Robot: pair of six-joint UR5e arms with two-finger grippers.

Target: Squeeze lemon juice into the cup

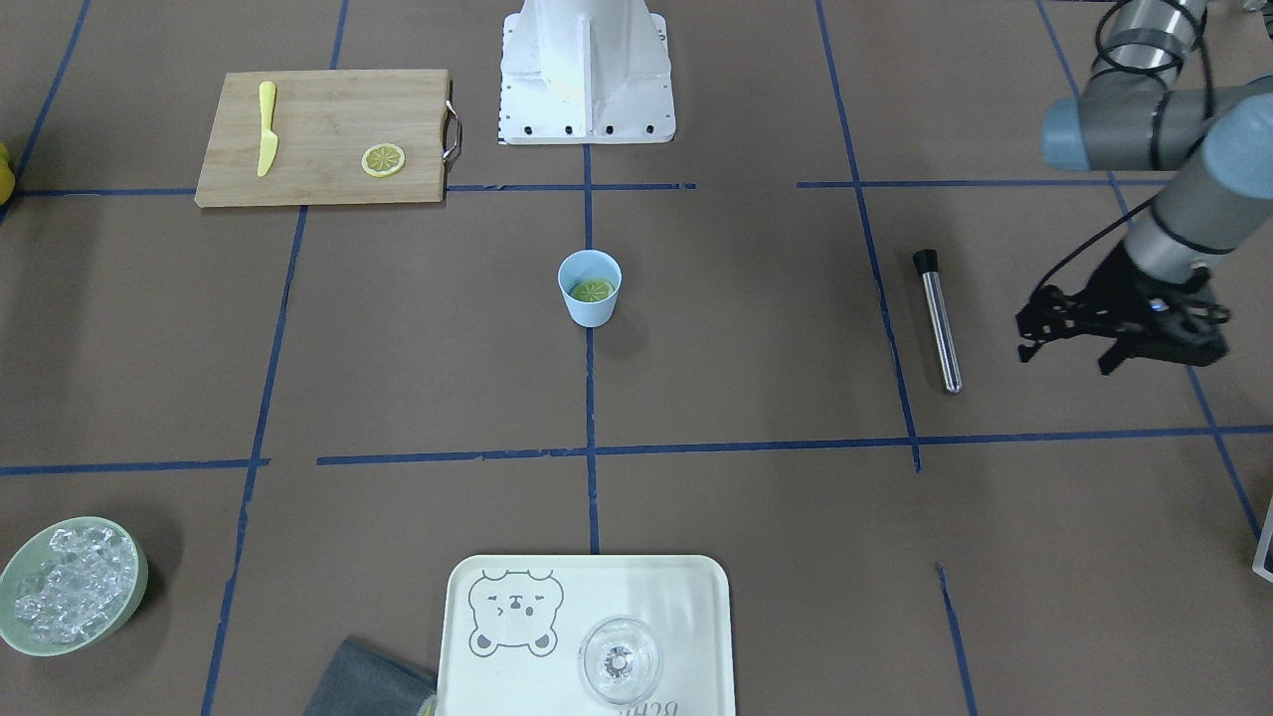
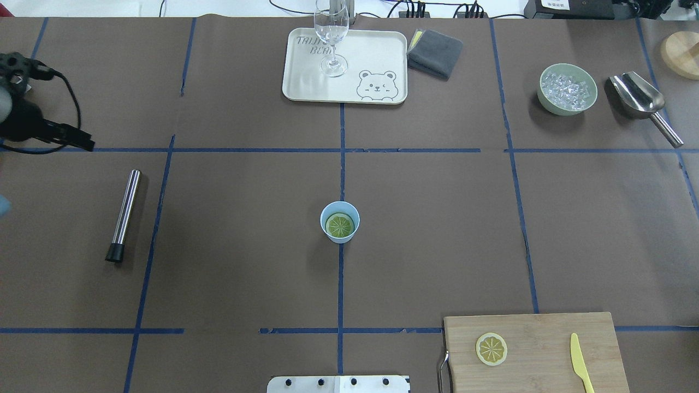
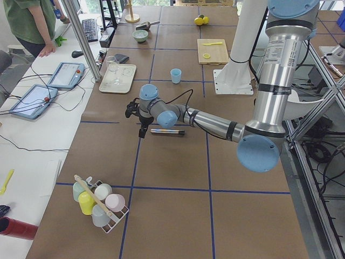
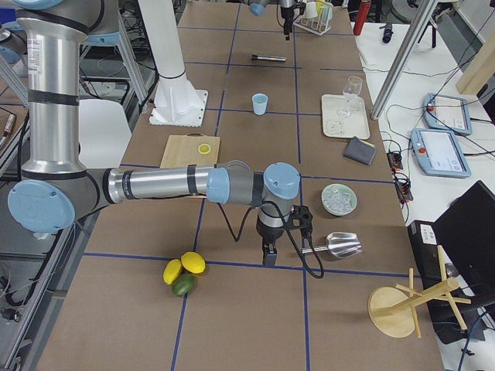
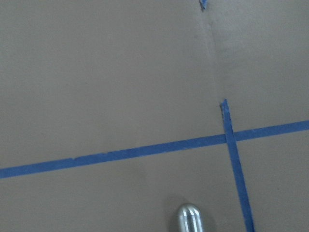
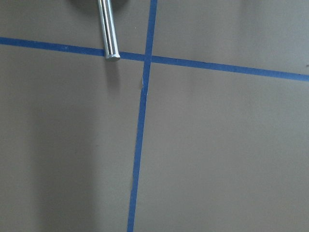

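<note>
The light-blue cup stands upright at the table's middle, and a lemon slice lies flat inside it. It also shows in the front view. A second, like slice lies on the wooden cutting board. My left gripper hovers far off to the cup's side, beyond a metal rod with a black end; its fingers stand apart and hold nothing. My right gripper shows only in the exterior right view, far from the cup near the metal scoop; I cannot tell if it is open or shut.
A yellow knife lies on the board. A pale-green bowl of ice, a metal scoop, a bear-printed tray with a clear glass and a grey cloth stand along the far edge.
</note>
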